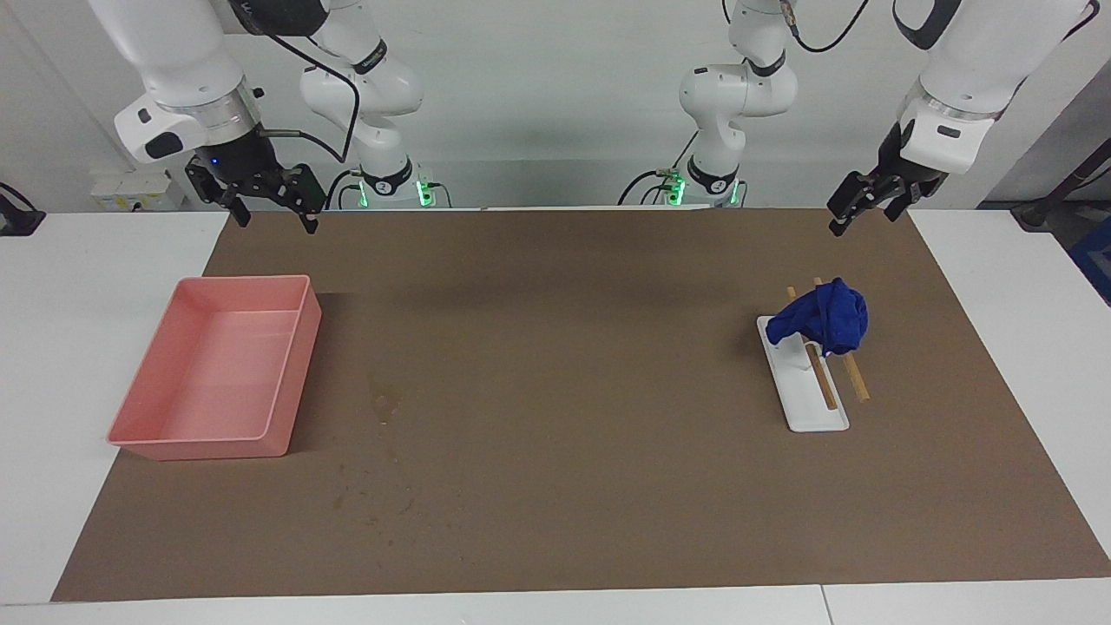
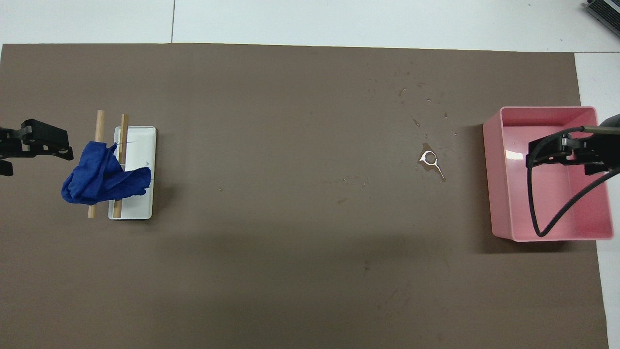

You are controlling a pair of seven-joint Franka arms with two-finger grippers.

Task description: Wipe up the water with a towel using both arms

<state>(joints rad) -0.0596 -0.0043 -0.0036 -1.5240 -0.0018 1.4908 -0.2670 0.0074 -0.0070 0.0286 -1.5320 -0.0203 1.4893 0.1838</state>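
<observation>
The towel (image 1: 825, 317) (image 2: 99, 177), a crumpled royal-blue cloth, lies partly on a small white tray (image 1: 811, 408) (image 2: 140, 145) and across two wooden sticks (image 1: 855, 378) (image 2: 100, 126), toward the left arm's end of the table. The water (image 1: 384, 401) (image 2: 430, 162) is a small glossy blotch on the brown mat, beside the pink tray (image 1: 299, 382) (image 2: 489, 179). My left gripper (image 1: 861, 219) (image 2: 34, 152) hangs open and holds nothing, raised over the mat's end beside the towel. My right gripper (image 1: 276, 221) (image 2: 574, 157) is open and raised, with nothing in it, over the pink tray's end of the mat.
The pink tray is a deep bin with nothing in it, toward the right arm's end. Small glossy drops mark the mat (image 1: 555, 486) around the water. White tabletop borders the mat on three sides.
</observation>
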